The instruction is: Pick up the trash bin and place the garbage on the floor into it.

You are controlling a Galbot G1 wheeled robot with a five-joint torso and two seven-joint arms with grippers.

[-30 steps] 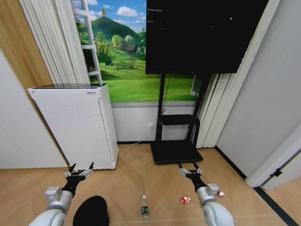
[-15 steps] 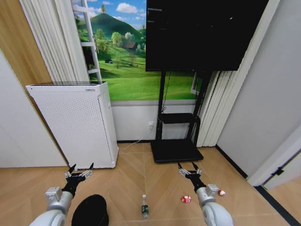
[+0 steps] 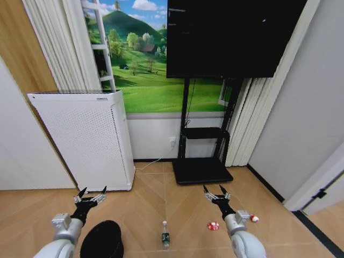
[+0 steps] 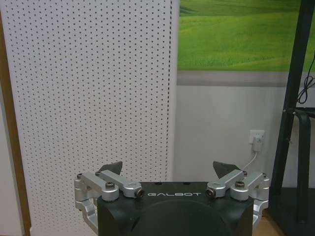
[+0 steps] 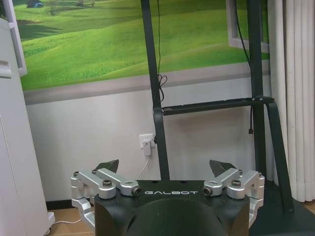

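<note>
L gripper [image 3: 90,194] and R gripper [image 3: 216,192]: both claws spread wide, released, holding and touching nothing, raised above the floor at the lower edge of the head view w/ arms bent forward. Each claw has 2 silver linkage arms ending in dark pointed fingertips [image 4: 112,167] on a black body. Trash bin [image 3: 102,240]: 1, small, round, smooth black plastic, standing on the wood-plank floor [image 3: 150,199] just below and beside the L gripper, not touched. Garbage, 3 pcs on the floor: 1 clear plastic bottle [image 3: 165,235] w/ green label, lying between the two arms, just R of the bin; 2 crumpled red-and-white scraps, one [image 3: 213,226] just L of the R arm, the other [image 3: 253,219] just R of it. Background: 1 tall white perforated appliance [image 3: 88,140] against the wall, facing the L wrist; 1 black screen on a black stand [image 3: 201,156] ahead of the R gripper; green landscape mural [image 3: 142,80].
</note>
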